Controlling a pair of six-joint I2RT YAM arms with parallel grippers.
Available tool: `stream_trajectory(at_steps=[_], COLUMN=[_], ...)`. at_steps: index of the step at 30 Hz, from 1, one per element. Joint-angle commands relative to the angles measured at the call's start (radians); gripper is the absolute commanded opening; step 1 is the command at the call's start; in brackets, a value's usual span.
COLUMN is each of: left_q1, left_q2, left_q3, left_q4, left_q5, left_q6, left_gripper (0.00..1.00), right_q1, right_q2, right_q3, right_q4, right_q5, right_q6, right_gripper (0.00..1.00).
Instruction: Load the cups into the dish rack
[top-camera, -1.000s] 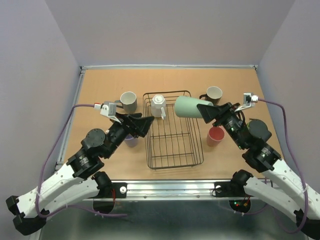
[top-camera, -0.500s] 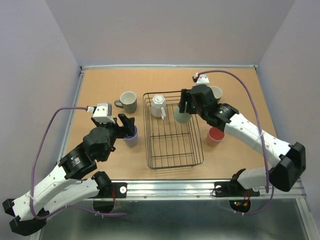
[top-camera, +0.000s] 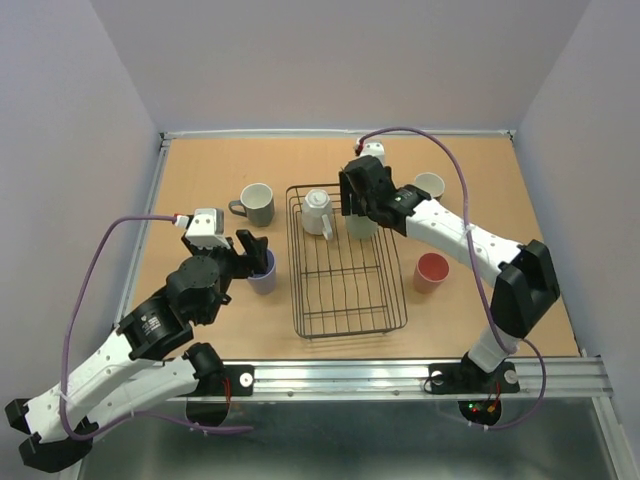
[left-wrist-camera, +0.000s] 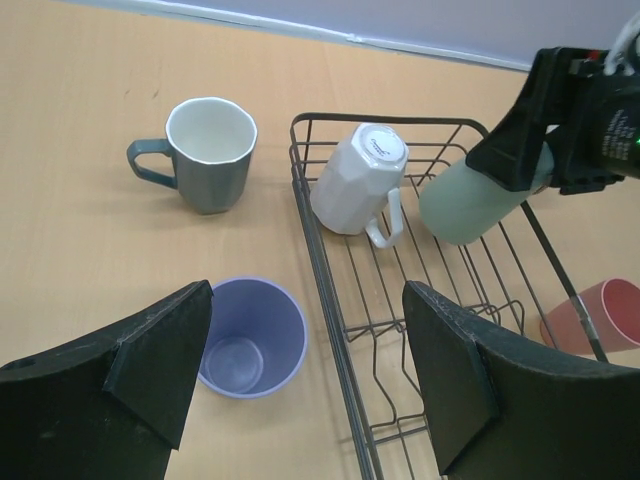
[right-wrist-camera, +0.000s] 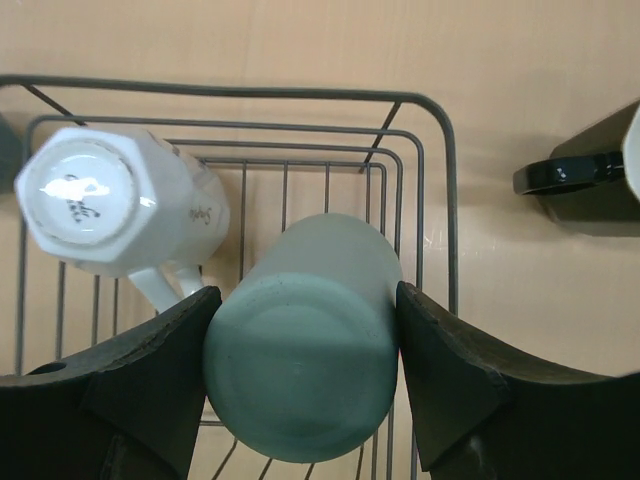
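1. The dish rack (top-camera: 293, 275) stands in the middle of the wooden surface (top-camera: 200, 170), with its long sides running from near to far.
2. Two cups are inside it, both at the far end. The white mug (top-camera: 318, 212) sits upside down in the far left part, base up and handle pointing toward the near side.
3. Just beside it, in the far right corner, is the green tumbler (right-wrist-camera: 305, 350). It is also base up and leans to one side. Whether its rim touches the wires I cannot tell.
4. The right hand (right-wrist-camera: 300, 370) pinches the green tumbler, one finger pressed on each side of its wall near the base. The arm reaches in over the rack from the right.
5. The lavender tumbler (left-wrist-camera: 250, 337) stands upright and open on the surface, just outside the rack's left side.
6. The left hand (left-wrist-camera: 310, 370) hangs above the lavender tumbler and the rack's left rim. Its fingers are spread wide and hold nothing.
7. The grey mug (left-wrist-camera: 208, 152) stands upright on the surface beyond the lavender tumbler, left of the rack, handle to the left.
8. The black mug (top-camera: 430, 186) stands right of the rack's far corner. The red-pink tumbler (top-camera: 432, 272) stands upright nearer, off the rack's right side.
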Motion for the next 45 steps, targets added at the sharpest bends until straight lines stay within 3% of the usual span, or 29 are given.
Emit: stream_trajectory(at_steps=[1,11,32,34,35,36,37,38,42,45], left_q1=[0.007,0.008,0.041,0.044,0.045,0.047,0.048,0.05,0.054,0.056], left_q2=[0.01,0.046,0.079,0.084,0.084,0.086,0.086,0.087,0.09,0.09], left_q3=[-0.007,-0.007,-0.011,-0.011,-0.011,-0.011,-0.011,-0.011,-0.011,-0.013], left_q4=[0.02,0.028,0.046,0.046,0.048,0.048,0.049,0.049,0.051,0.052], left_q5=[-0.007,0.032,0.089,0.092,0.094,0.097,0.098,0.1,0.103,0.106], left_q6=[0.015,0.019,0.034,0.034,0.035,0.034,0.035,0.035,0.035,0.035], left_gripper=[0.88,0.88,0.88,0.88,0.88,0.88,0.88,0.88,0.88,0.88], right_q1=[-0.004,-0.069,-0.107,-0.107,-0.107,-0.107,-0.107,-0.107,-0.107,-0.107], right_q2=[0.065,0.145,0.21,0.214,0.213,0.21,0.206,0.202,0.177,0.154], right_q3=[0.08,0.094,0.026,0.026,0.025,0.019,0.015,0.012,-0.006,-0.02], right_q4=[0.029,0.115,0.296,0.294,0.294,0.299,0.297,0.297,0.297,0.299], right_q5=[0.021,-0.075,-0.092,-0.101,-0.103,-0.106,-0.105,-0.103,-0.098,-0.102], right_q6=[-0.011,0.033,0.109,0.109,0.109,0.107,0.107,0.106,0.104,0.104], right_gripper=[0.01,0.0,0.01,0.15,0.35,0.62,0.62,0.8,0.98,1.0])
